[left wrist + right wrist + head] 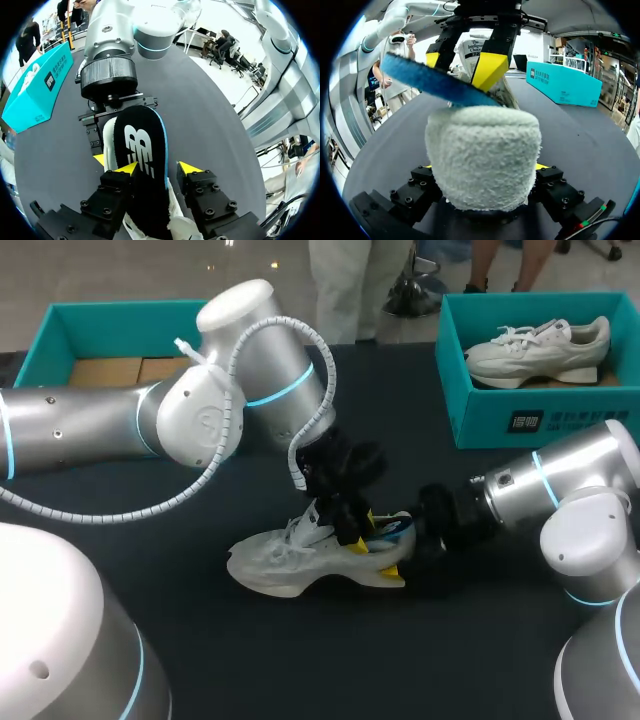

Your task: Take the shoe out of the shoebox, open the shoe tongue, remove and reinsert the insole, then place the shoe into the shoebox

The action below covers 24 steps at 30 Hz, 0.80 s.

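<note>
The shoe [290, 560] stands in the middle of the table [300, 670], out of both boxes, with its toe toward your left side. Your right gripper [484, 166] is pressed onto the heel [482, 155] from both sides, and the grip is judged sound. The insole [142, 145] is partly out: its heel end rises above the collar and runs through your left gripper [160, 167]. Whether that gripper is pinching the insole or merely straddling it cannot be told. The step in hand is judged to be the insole work, either the last of the draw or the start of the refit. To do it well, hold the heel clamp firm so the shoe cannot slide. Move the insole along the length of the shoe rather than straight up, since a steep pull is likely to fold it or lift the shoe. For refitting, lead the toe end in low under the tongue [470, 52] and seat the heel end last. Containers: the left shoebox [40, 340] shows only what looks like cardboard [105, 370] on its floor and is judged the destination. The right shoebox [480, 425] holds a second white shoe [535, 350]. Both boxes stand well apart from the work.
</note>
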Available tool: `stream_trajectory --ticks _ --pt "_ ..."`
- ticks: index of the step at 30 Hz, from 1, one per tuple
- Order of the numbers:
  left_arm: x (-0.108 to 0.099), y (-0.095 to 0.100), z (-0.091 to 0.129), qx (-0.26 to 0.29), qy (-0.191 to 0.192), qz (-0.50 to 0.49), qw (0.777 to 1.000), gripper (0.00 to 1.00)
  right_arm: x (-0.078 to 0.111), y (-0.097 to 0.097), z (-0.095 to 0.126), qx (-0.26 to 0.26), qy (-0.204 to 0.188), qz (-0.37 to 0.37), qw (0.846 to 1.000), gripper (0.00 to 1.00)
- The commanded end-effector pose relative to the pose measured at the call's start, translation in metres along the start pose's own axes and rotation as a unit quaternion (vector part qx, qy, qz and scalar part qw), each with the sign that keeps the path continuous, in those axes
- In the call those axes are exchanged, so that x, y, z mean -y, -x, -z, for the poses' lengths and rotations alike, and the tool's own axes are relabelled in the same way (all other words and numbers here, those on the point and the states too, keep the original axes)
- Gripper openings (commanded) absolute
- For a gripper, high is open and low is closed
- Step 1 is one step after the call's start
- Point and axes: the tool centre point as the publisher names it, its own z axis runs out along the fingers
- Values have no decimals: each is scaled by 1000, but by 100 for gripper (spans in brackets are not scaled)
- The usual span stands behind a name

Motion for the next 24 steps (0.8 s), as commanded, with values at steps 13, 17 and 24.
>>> stream_trajectory --ticks 13,17,24 --pt "-5 -2 -7 105 -9 26 994 46 -1 0 -3 0 -3 0 1000 0" --pt "-6 1 -8 115 -6 28 993 43 -1 0 -3 0 -3 0 1000 0" --pt "-6 3 -5 121 -13 32 992 36 -1 0 -3 0 -3 0 1000 0"
